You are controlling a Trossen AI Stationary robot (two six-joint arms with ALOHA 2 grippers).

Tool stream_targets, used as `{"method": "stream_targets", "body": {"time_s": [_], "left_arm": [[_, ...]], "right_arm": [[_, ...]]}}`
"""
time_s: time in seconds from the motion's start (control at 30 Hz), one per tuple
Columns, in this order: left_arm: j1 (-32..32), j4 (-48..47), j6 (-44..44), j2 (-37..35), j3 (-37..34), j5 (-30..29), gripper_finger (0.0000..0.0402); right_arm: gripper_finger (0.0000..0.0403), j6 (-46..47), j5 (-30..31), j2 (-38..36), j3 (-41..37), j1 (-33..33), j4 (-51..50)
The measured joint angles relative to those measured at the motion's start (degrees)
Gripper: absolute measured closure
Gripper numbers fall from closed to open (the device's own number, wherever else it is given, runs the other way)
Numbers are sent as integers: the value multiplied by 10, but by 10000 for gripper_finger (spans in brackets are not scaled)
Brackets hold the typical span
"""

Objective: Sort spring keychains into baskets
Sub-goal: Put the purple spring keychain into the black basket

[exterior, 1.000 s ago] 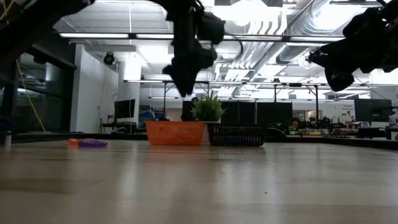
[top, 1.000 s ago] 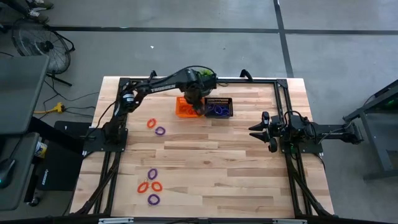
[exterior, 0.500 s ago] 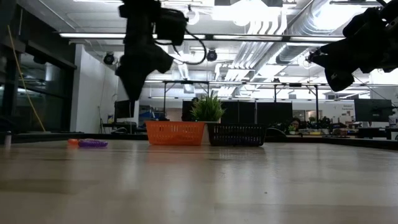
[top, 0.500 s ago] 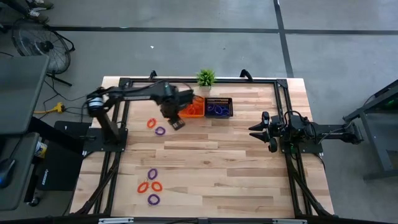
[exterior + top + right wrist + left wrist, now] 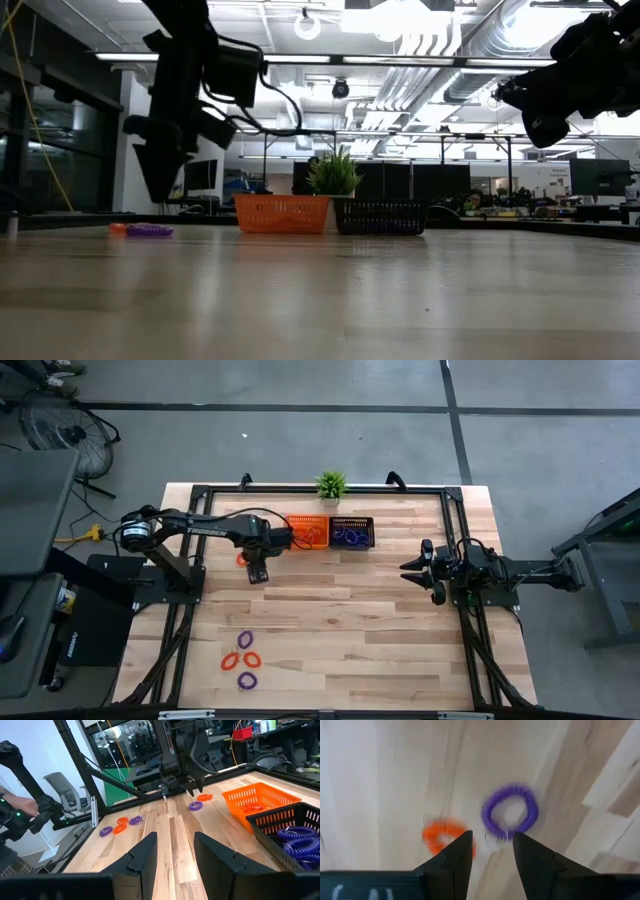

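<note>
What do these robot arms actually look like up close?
Both are slim, dark, jointed arms. The left arm has pale lettering along one link and a round silvery joint; black cables loop beside its wrist. Each ends in two dark, wedge-shaped fingers. The right arm is black and folded back.

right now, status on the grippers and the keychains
Left gripper open, empty, above purple keychain and orange keychain. Right gripper open, empty, waiting at right side. Nothing blocking the orange basket or black basket.
</note>
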Motion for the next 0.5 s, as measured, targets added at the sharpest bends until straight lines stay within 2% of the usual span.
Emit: {"method": "stream_targets", "body": {"time_s": [0.5], "left_arm": [[-2,94,177,0,-50,-3,263]], "right_arm": [[279,0,0,0,0,0,0]]}}
